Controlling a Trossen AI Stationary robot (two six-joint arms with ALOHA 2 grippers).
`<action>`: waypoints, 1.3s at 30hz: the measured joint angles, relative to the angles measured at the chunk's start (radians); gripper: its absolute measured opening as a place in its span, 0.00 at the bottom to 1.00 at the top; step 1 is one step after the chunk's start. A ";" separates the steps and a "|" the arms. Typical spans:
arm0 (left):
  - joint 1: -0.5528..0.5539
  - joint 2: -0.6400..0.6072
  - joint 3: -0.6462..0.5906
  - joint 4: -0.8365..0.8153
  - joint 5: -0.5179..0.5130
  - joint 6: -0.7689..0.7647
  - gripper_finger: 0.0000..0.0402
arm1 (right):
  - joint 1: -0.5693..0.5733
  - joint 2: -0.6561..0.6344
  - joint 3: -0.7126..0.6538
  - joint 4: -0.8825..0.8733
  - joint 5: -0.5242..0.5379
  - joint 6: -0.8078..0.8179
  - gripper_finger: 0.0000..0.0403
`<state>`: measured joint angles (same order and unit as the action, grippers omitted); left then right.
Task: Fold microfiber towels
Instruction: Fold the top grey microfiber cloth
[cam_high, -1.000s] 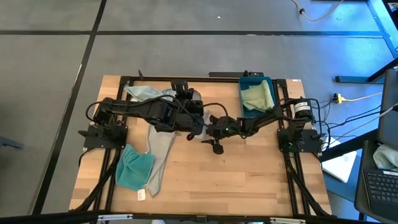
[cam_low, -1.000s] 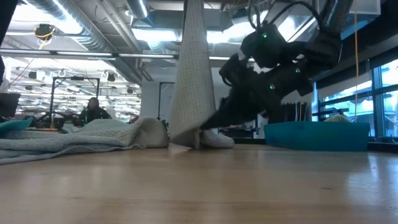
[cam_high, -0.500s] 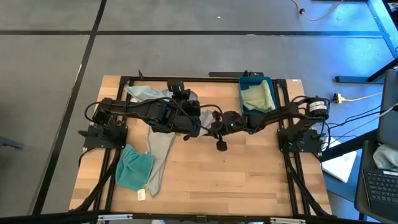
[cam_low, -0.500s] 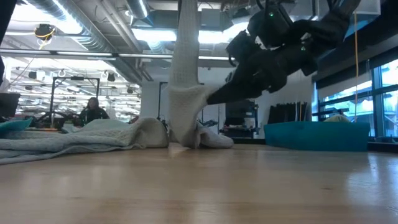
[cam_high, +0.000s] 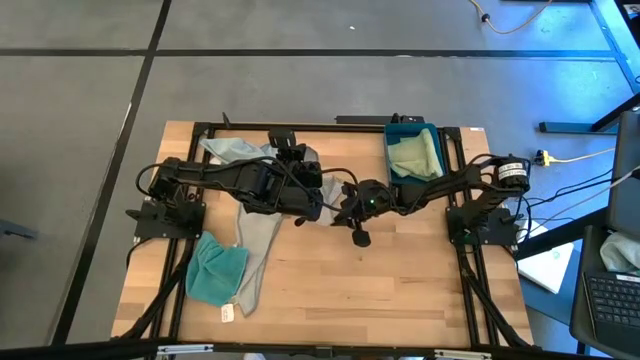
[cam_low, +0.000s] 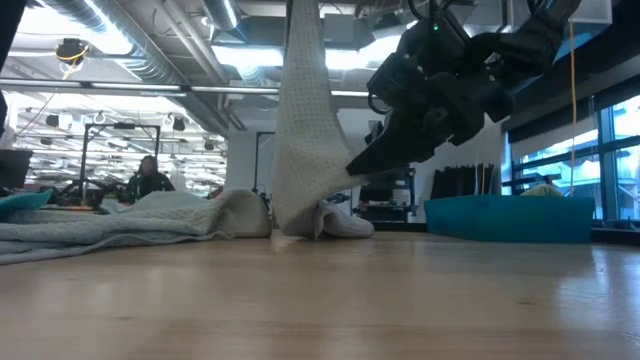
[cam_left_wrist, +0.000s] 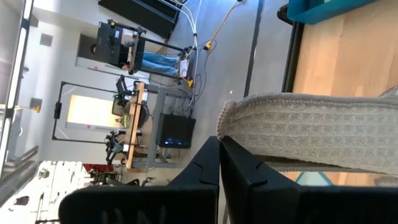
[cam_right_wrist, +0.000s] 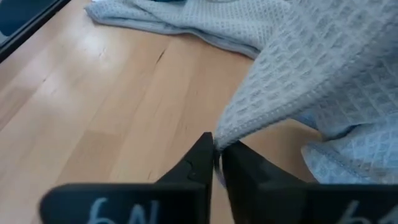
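Your left gripper (cam_left_wrist: 219, 146) is clenching the top edge of the light grey towel (cam_low: 300, 140) and holding it up above the middle of the table (cam_high: 400, 280), so the cloth is hanging down in a long drape with its bottom bunching on the wood. Your right gripper (cam_right_wrist: 216, 152) is pinching a lower side edge of that same grey towel, fingers closed on the weave; in the low view it is reaching in from the right and pulling the edge outward a little above the tabletop.

Seen from above, the two grippers are meeting near the table's centre, close together. A separate light grey cloth is lying toward the near left, where a teal towel (cam_high: 215, 270) is lying crumpled just beside it. Another pale towel (cam_high: 232, 150) is lying at the far left, behind the left arm. A pale green towel (cam_high: 415, 155) is sitting inside the blue tray (cam_high: 391, 178) at the far right corner.

The near right half of the wood is lying bare.
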<state>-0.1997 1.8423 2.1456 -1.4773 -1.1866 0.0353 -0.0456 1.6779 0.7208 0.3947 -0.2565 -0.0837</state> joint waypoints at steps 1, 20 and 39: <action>0.000 0.000 0.000 0.000 0.000 0.000 0.00 | 0.000 0.000 0.000 0.000 0.000 0.000 0.03; 0.008 -0.054 -0.001 -0.049 -0.114 -0.058 0.00 | 0.018 -0.420 0.133 -0.307 0.987 -0.535 0.01; 0.005 -0.056 -0.001 -0.094 -0.123 -0.199 0.00 | -0.013 -0.665 0.194 -0.419 1.053 -0.828 0.02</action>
<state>-0.1948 1.7863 2.1445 -1.5715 -1.3097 -0.1641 -0.0587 1.0129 0.9150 -0.0241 0.7964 -0.9113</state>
